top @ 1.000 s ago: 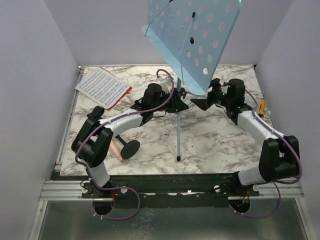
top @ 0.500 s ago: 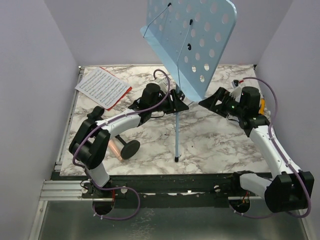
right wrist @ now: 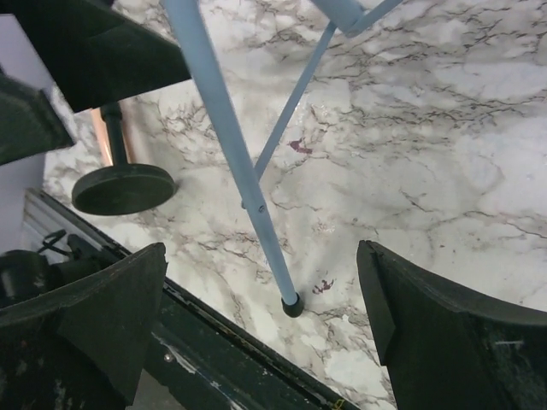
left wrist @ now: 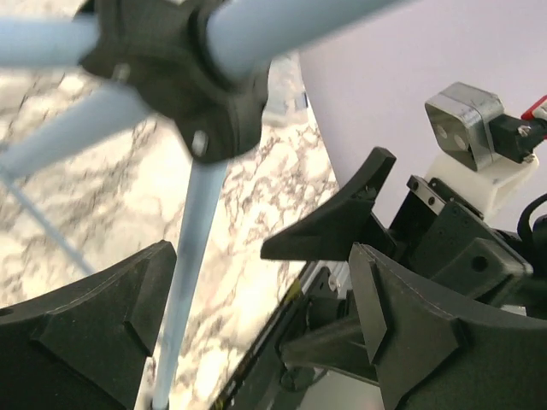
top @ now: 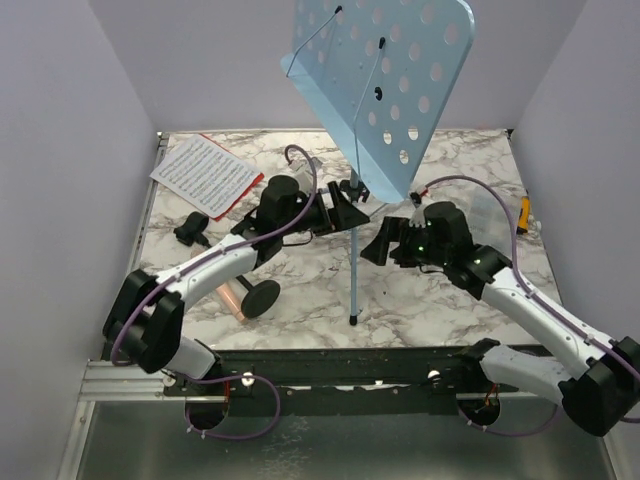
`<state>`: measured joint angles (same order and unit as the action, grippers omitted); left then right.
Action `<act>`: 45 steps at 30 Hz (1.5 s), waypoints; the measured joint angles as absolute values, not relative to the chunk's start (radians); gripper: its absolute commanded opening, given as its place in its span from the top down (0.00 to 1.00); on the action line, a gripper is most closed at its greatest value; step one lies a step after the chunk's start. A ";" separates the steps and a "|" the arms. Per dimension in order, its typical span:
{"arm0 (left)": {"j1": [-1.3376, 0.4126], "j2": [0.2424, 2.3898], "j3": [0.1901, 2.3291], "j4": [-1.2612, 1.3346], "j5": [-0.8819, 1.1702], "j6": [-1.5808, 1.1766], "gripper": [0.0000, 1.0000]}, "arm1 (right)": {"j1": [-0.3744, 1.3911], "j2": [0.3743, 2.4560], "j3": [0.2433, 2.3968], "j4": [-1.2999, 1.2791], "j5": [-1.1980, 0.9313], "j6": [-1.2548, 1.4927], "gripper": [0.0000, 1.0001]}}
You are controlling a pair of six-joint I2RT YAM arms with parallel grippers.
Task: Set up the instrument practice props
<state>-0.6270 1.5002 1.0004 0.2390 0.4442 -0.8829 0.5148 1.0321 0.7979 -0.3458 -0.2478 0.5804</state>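
The light blue perforated music stand (top: 385, 80) stands upright on its tripod, its front leg foot (top: 353, 320) near the table's front edge. My left gripper (top: 347, 212) is open around the pole just below the black hub (left wrist: 184, 68); a blue leg (left wrist: 192, 265) passes close to its left finger without being clamped. My right gripper (top: 383, 242) hangs open right of the pole, with the leg (right wrist: 231, 162) and its foot (right wrist: 293, 305) between its fingers in the wrist view. White sheet music (top: 205, 172) lies on a red sheet (top: 247, 194) at the back left. The microphone (top: 233, 298) lies flat beside its black round base (top: 262, 296).
A small black object (top: 190, 228) sits on the marble table (top: 450, 300) left of my left arm. A yellow item (top: 524, 212) lies by the right wall. Purple walls close in on both sides. The black front rail (right wrist: 222, 359) runs just past the leg foot.
My left gripper has opened off the stand's pole. My right arm has swung left and down from the right side toward the pole, its jaws widening. The stand stays upright.
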 measured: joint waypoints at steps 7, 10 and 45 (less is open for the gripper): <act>-0.536 1.178 0.865 0.003 0.416 -0.839 0.02 | 0.898 1.266 0.970 -0.420 0.246 0.678 0.05; -0.505 1.006 0.846 -0.133 0.356 -0.808 0.01 | 0.979 1.471 1.131 -0.514 0.458 0.749 0.07; -0.437 1.258 0.986 -0.117 0.156 -0.670 0.08 | 0.498 1.288 0.801 -0.321 -0.291 -0.174 1.00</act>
<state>-0.4366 1.2583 0.9855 -0.1173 0.1562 -0.6697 0.4984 1.2881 0.8013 -0.3210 -0.2909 -0.1738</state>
